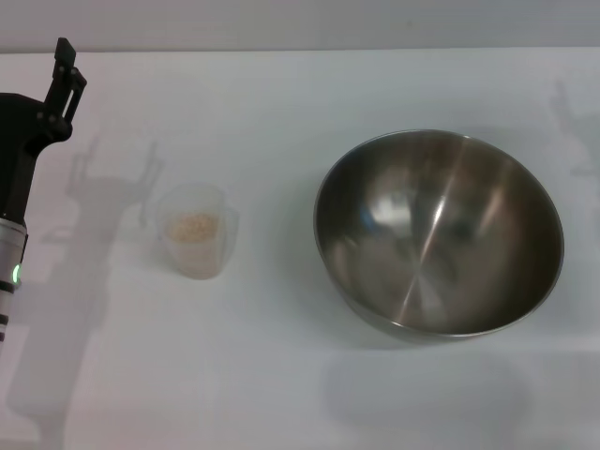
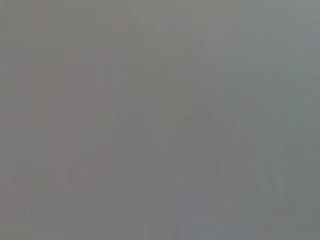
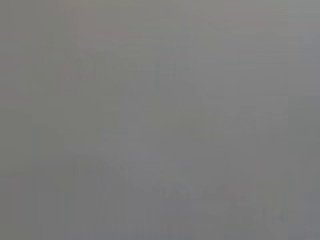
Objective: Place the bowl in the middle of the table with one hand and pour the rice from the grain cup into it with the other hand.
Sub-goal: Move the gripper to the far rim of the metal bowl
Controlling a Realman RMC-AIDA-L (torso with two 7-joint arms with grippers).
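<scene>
At the far left edge of the head view, the left tool (image 1: 66,70) reached up into the upper left corner on its black arm, held above the white worktop (image 1: 281,375) and gripping nothing; its fingers were wide open. Right of it, in the left-centre of the frame, the cup (image 1: 197,231) stood upright on the worktop, with a pale heap of rice (image 1: 195,226) inside. Well apart from the cup, in the right half of the frame, the steel bowl (image 1: 439,234) sat upright on the worktop, its shiny inside bare. Both wrist views showed only a flat grey blur. The right tool appeared nowhere.
</scene>
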